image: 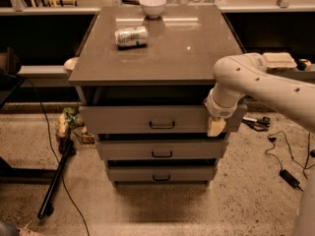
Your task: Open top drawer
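The gripper [216, 126] hung at the right end of the top drawer [123, 119], 3 o'clock of its black handle [162, 125]. Whether it was open or closed I couldn't tell. Best, I judged: close on the drawer front's right end, pull straight out.

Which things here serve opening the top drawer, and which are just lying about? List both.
For the job: top drawer, gripper at the drawer front's right end.
Lying about: can on its side and white bowl on the cabinet top; middle drawer; bottom drawer.
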You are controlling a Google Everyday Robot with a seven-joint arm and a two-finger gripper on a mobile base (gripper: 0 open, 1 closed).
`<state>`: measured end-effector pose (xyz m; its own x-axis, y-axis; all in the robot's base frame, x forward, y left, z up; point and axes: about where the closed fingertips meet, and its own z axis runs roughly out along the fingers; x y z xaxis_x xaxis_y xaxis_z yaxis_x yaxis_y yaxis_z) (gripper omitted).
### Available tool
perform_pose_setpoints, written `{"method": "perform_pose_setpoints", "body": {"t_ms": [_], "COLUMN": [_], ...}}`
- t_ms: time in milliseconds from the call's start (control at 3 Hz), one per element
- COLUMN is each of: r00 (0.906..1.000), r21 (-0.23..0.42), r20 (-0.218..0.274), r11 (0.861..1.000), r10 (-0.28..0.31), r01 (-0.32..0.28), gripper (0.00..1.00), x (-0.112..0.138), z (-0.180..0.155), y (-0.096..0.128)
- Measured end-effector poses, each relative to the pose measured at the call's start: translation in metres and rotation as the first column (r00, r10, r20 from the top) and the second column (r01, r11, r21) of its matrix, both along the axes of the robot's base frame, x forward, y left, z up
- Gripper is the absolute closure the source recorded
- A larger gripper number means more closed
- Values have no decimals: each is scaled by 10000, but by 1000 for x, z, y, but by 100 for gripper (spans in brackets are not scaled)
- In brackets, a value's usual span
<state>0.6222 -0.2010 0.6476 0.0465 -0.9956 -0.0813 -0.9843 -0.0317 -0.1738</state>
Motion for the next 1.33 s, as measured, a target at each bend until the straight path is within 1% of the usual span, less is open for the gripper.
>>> {"method": "perform_pose_setpoints", "body": {"t_ms": [333,667,1000,1333], "r00": [9999,9999,9999,9999], "r21": [123,124,124,124], "r20": [106,106,106,106], "r11": [9999,9999,9999,9999], "r10": [-75,-75,-75,-74], "r01": [74,73,73,73], "gripper": [64,89,100,84], "x": [-6,-4,-4,-4], "z": [5,12,15,15], "y": [-4,-4,-4,-4]}}
